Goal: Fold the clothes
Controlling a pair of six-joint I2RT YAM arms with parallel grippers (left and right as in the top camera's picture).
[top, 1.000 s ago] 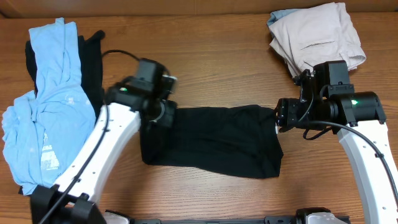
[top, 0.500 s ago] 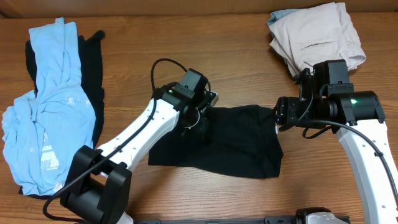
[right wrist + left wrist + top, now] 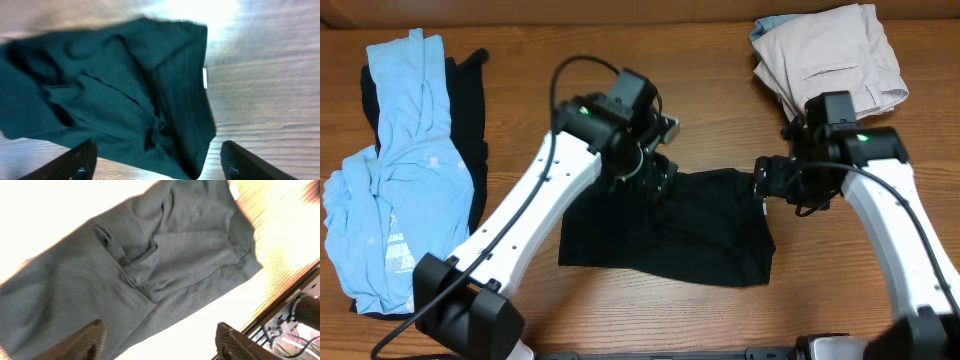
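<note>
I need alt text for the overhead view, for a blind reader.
A black T-shirt lies partly folded on a wooden table, the left gripper at its upper left corner and the right gripper at its right edge. A light blue shirt lies far left, beige trousers at top right.

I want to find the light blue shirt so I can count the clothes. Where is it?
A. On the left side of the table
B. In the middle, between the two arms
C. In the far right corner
A: the light blue shirt lies spread on the left side of the table, while the black T-shirt is in the middle between the arms and the beige trousers are in the far right corner.
</note>
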